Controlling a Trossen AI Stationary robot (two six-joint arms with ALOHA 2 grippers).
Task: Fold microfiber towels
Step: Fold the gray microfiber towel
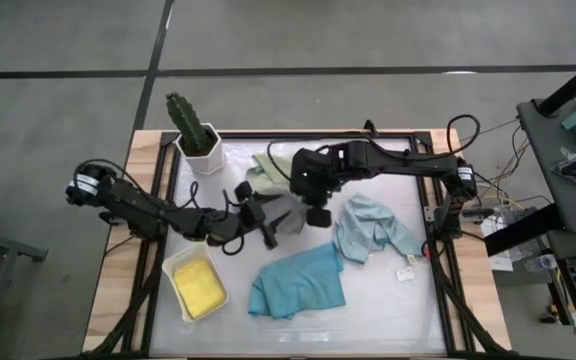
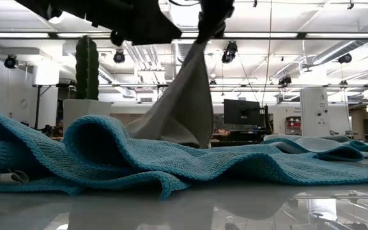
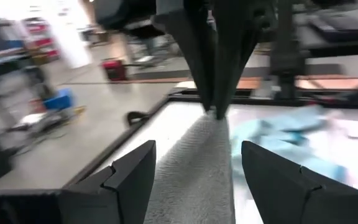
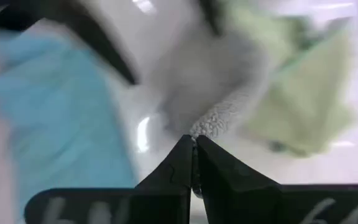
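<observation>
The grey towel [image 2: 184, 102] hangs from my right gripper [image 1: 318, 215], which is shut on its top above the table's middle. My left gripper [image 3: 197, 149] is open and level. Its two fingers stand on either side of the hanging grey cloth [image 3: 194, 180], just to the left of the right gripper's fingers [image 3: 219, 74]. The sage green towel [image 1: 268, 170] lies crumpled at the back. The pale blue towel [image 1: 373, 230] lies at the right and the teal towel [image 1: 298, 283] at the front. The yellow towel [image 1: 200, 285] lies folded in the white tray [image 1: 175, 268]. My right gripper pinches a bunched tip of the grey towel [image 4: 211, 123] between its two fingertips, coming from above and slanting down. The cloth hangs below the fingers and widens downward. Its lower part [image 2: 171, 131] rests on the table behind the teal towel.
A cactus in a white pot [image 1: 196, 135] stands at the back left corner. A small white tag [image 1: 406, 272] lies right of the teal towel. The black frame [image 1: 438, 250] borders the white table surface.
</observation>
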